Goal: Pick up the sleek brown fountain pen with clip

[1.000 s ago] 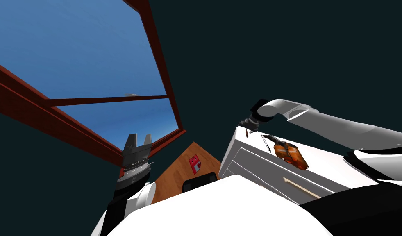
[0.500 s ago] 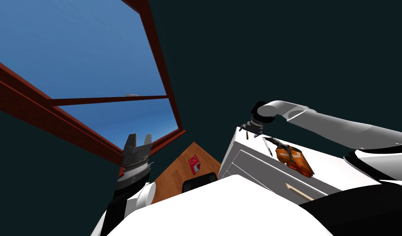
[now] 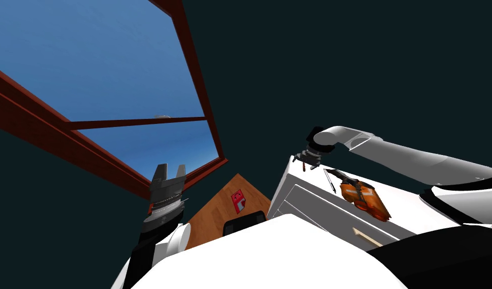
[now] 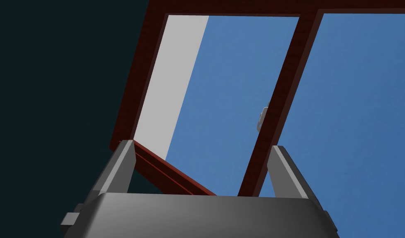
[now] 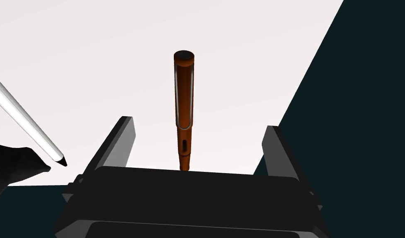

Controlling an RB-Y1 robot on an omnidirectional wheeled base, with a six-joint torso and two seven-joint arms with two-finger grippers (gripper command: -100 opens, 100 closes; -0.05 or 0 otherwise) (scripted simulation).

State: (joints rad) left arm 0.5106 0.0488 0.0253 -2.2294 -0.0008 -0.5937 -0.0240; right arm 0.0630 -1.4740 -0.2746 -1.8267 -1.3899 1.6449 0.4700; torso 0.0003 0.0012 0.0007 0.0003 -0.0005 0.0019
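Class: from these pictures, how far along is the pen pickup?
Done: the approach; the right gripper straddles the brown pen, fingers open on either side. In hand: lining up over it. Left: closing and lifting; the pen lies flat on the white cabinet top.

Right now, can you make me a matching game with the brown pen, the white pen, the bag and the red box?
Things:
1. brown pen
2. white pen
3. bag
4. red box

Clues:
A. orange
B. on the wooden floor
C. lined up between the open right jaws
D. black tip, off to one side of the jaws

Pairs: 1-C, 2-D, 3-A, 4-B.
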